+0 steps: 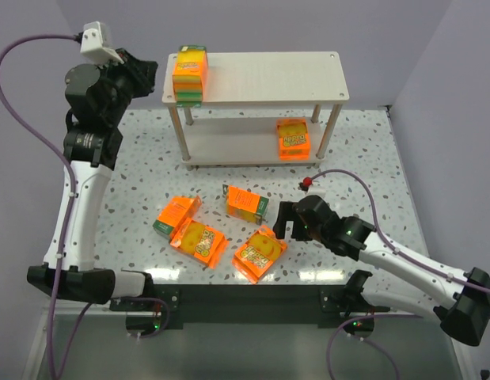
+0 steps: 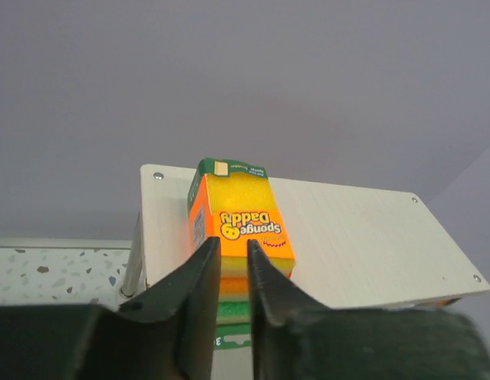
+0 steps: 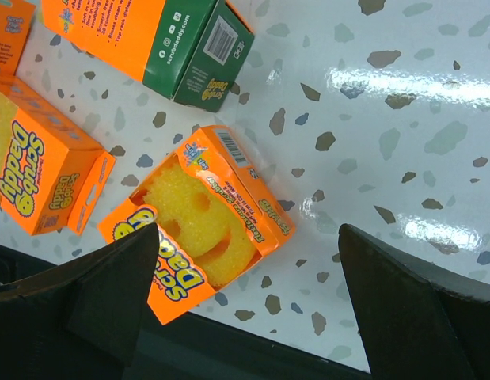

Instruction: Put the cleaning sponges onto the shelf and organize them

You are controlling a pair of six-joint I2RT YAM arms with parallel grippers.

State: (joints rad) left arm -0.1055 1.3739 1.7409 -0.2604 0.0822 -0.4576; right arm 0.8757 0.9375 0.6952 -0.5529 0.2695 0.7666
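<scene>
The shelf [image 1: 268, 75] stands at the back of the table. One pack of cleaning sponges [image 1: 189, 71] stands at the left end of its top board, and another [image 1: 293, 139] sits on the lower board at the right. My left gripper [image 1: 150, 75] hovers just left of the top pack [image 2: 241, 218]. Its jaws [image 2: 233, 245] are a narrow gap apart with nothing between them. Several more packs lie on the table, among them one [image 1: 260, 253] near the front edge. My right gripper [image 1: 284, 220] hangs wide open above that pack [image 3: 201, 226].
A green-ended pack [image 3: 161, 39] and another orange one [image 3: 39, 178] lie close beside the pack under my right gripper. The table's dark front edge [image 3: 229, 348] is just below it. A purple cable with a red end loops above my right arm.
</scene>
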